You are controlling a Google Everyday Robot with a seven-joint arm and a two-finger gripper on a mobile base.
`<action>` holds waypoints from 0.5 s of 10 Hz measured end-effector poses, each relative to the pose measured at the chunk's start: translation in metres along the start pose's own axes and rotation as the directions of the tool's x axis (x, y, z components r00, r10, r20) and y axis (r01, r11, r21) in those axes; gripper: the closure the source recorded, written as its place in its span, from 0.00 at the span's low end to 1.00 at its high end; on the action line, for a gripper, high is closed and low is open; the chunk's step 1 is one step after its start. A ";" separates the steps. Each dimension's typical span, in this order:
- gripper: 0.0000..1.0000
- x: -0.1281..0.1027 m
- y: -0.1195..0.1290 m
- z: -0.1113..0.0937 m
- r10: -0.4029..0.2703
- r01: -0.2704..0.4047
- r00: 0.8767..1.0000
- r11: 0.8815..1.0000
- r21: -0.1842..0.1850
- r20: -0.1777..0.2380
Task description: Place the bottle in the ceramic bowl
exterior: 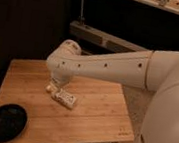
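The bottle lies on its side on the wooden table, pale with a white label and its cap toward the left. The black ceramic bowl sits at the table's front left corner and holds nothing that I can see. My white arm reaches in from the right, and the gripper hangs under the wrist directly above the bottle's cap end. The gripper's fingers show below the wrist.
The table is small and low, with its front edge near the bottom of the view. A dark cabinet stands behind on the left. A metal shelf rail runs behind the table. Speckled floor lies to the right.
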 end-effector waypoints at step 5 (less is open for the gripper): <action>0.35 0.001 0.010 0.050 -0.028 0.028 1.000 1.000 -0.014 0.001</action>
